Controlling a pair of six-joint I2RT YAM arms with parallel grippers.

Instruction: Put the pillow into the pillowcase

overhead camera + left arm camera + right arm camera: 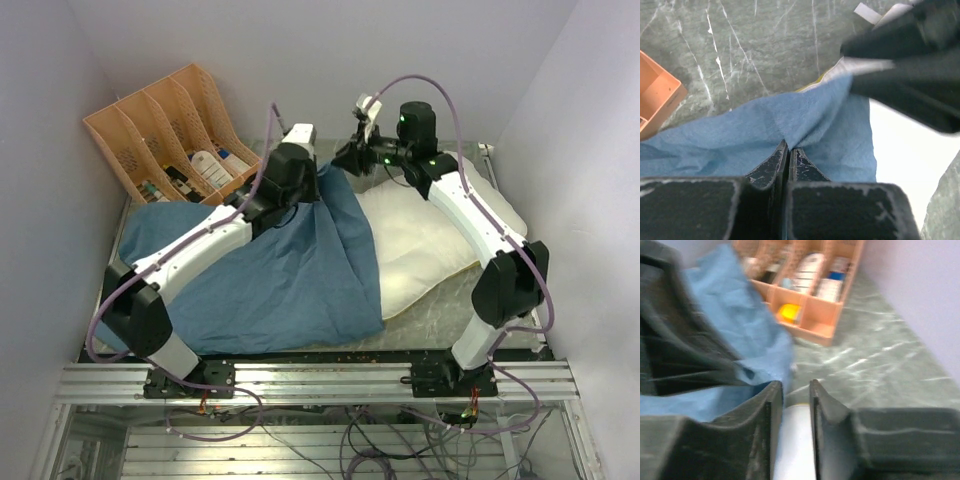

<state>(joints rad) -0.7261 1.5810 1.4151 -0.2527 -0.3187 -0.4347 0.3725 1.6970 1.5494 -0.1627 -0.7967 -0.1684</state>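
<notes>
The blue pillowcase (290, 270) lies spread over the left and middle of the table and covers the left part of the cream-white pillow (430, 240). My left gripper (312, 170) is shut on the pillowcase's far edge (740, 135), jaws pressed together (788, 146). My right gripper (352, 158) is at the pillow's far left corner, right beside the left gripper. In the right wrist view its jaws (796, 385) stand narrowly apart with the white pillow (796, 440) showing beyond the empty gap. The pillowcase (735, 305) hangs just left of them.
An orange divided organizer (170, 130) with small items stands at the far left corner; it also shows in the right wrist view (810, 290). Bare green marbled table (765, 40) lies beyond the fabric. Lilac walls close in on three sides.
</notes>
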